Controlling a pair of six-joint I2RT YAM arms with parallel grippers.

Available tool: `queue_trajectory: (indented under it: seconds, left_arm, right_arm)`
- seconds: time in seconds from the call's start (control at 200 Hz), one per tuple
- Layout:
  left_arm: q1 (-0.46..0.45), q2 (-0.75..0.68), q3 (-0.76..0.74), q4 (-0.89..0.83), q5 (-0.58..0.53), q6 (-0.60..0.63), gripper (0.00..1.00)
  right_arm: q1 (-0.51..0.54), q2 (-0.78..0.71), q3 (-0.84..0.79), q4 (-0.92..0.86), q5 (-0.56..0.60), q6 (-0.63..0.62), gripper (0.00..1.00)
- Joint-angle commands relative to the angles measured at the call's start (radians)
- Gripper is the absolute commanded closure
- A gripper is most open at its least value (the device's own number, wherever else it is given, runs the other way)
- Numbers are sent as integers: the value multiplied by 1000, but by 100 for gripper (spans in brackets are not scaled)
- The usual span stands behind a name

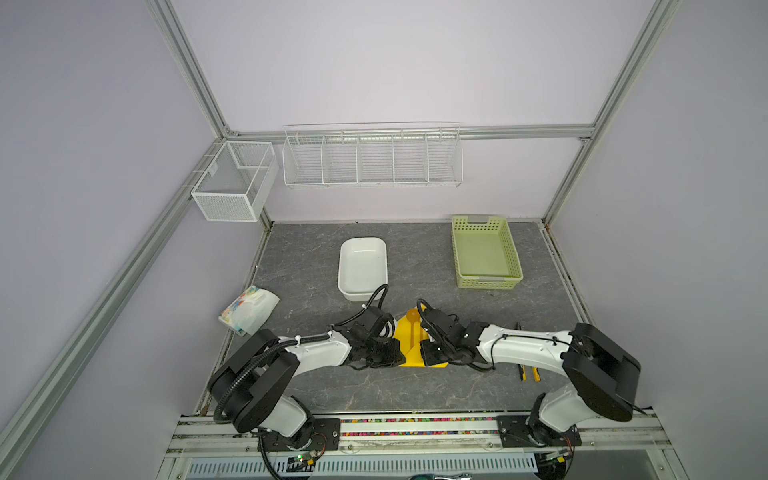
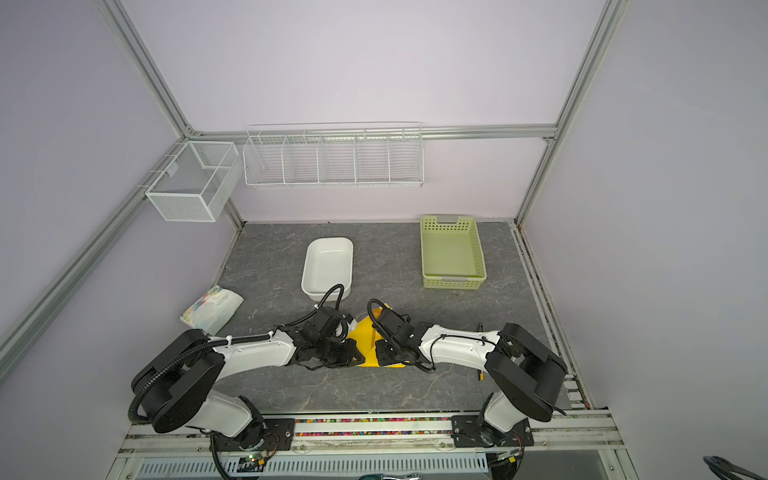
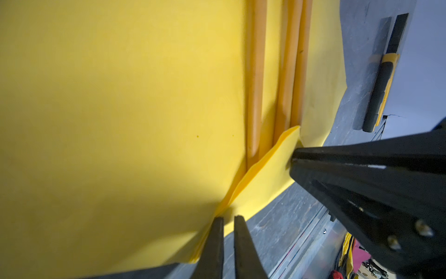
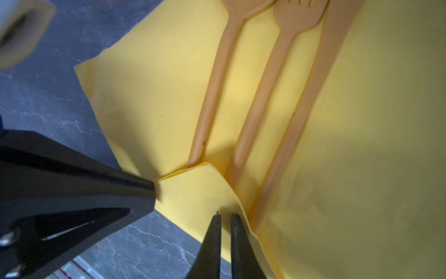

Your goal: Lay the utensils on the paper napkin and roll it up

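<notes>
left gripper (image 3: 226,218): jaws pretty much closed, tips at the paper napkin's (image 1: 402,334) folded near edge
utensils (image 4: 258,101): side by side on it, front-middle
right gripper (image 4: 226,215): closed too, just beside
table (image 1: 415,257): grey stone, open behind

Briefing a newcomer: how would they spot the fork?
On the grey table, find the yellow napkin at front centre. Three orange utensils lie on it side by side; the fork is the middle one, tined, between the spoon and a flat piece.
</notes>
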Motion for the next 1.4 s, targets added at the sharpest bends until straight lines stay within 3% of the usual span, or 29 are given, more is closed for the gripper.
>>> queue_trajectory:
  seconds: [0.0, 0.245, 0.87, 1.395]
  left_arm:
    - [4, -31, -14, 9, -9, -17, 89]
    - [4, -69, 6, 27, -7, -32, 89]
    - [4, 45, -6, 66, 14, -10, 90]
    - [3, 59, -23, 82, 39, -26, 90]
  right_arm:
    - [-10, 20, 18, 9, -14, 0, 89]
    - [-15, 25, 19, 4, -14, 2, 91]
    - [-17, 6, 31, 2, -20, 30, 93]
    - [-39, 43, 52, 21, -16, 22, 93]
